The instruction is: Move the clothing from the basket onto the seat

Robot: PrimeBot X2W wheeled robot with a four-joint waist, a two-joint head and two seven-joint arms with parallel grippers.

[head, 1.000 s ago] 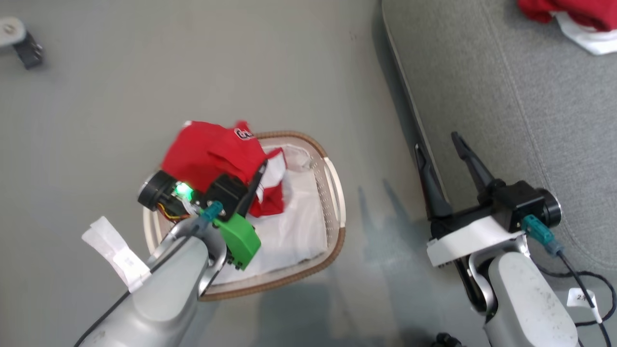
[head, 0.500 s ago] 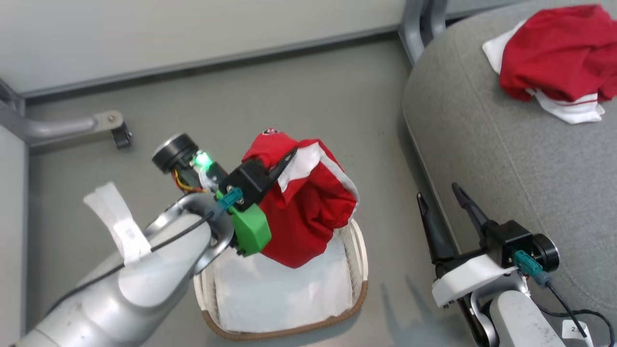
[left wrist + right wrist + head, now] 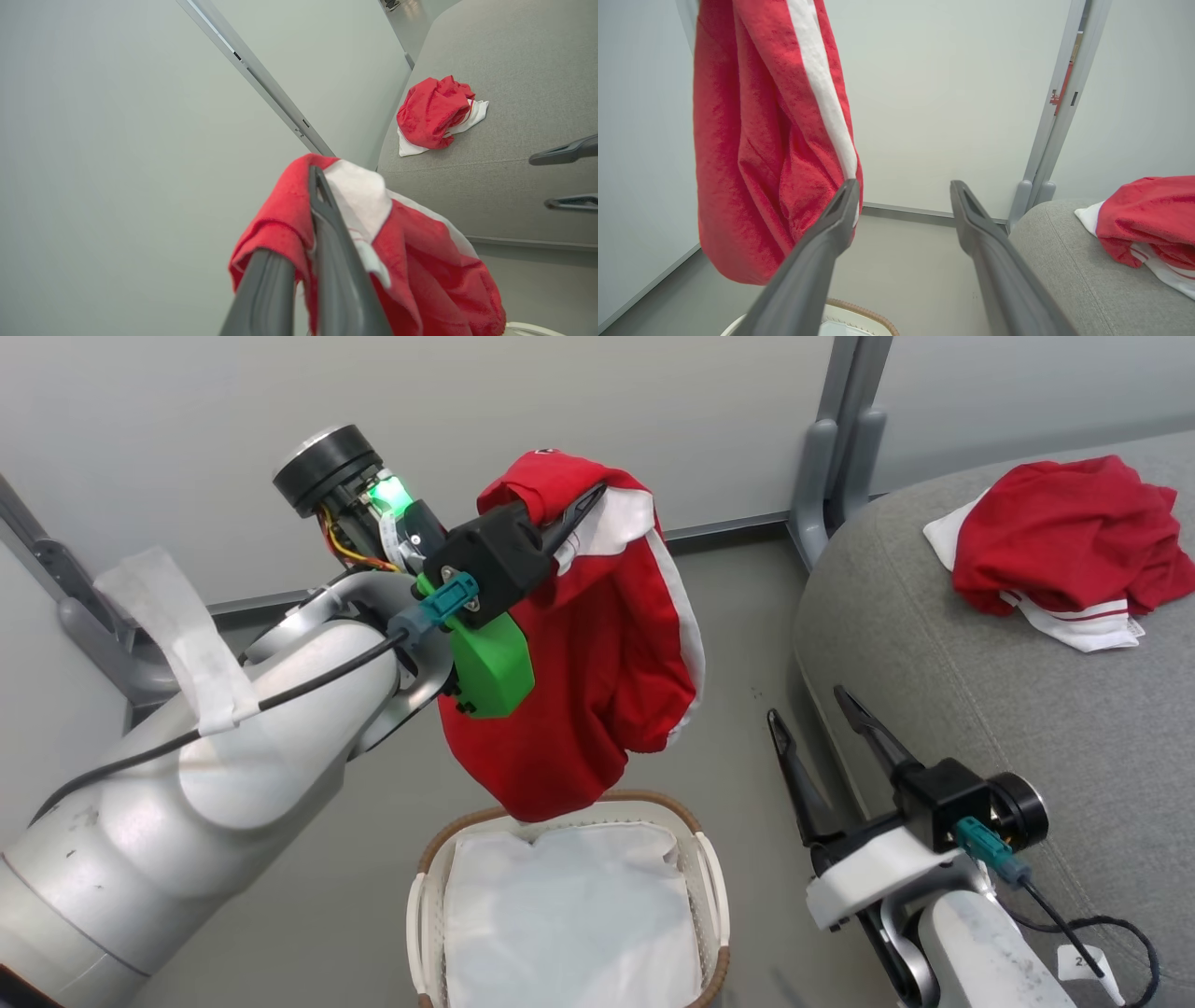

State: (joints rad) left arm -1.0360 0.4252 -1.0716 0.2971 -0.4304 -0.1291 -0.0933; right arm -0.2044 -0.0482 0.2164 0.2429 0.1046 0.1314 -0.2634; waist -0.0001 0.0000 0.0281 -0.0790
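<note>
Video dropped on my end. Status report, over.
Left gripper: jaws shut on red garment, hanging above basket. Right gripper: jaws open, empty, by seat edge. Second garment already on seat. No obstruction seen.

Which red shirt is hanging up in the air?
The garment pinched in the left gripper, dangling above the basket. The other garment lies crumpled on the grey seat.
</note>
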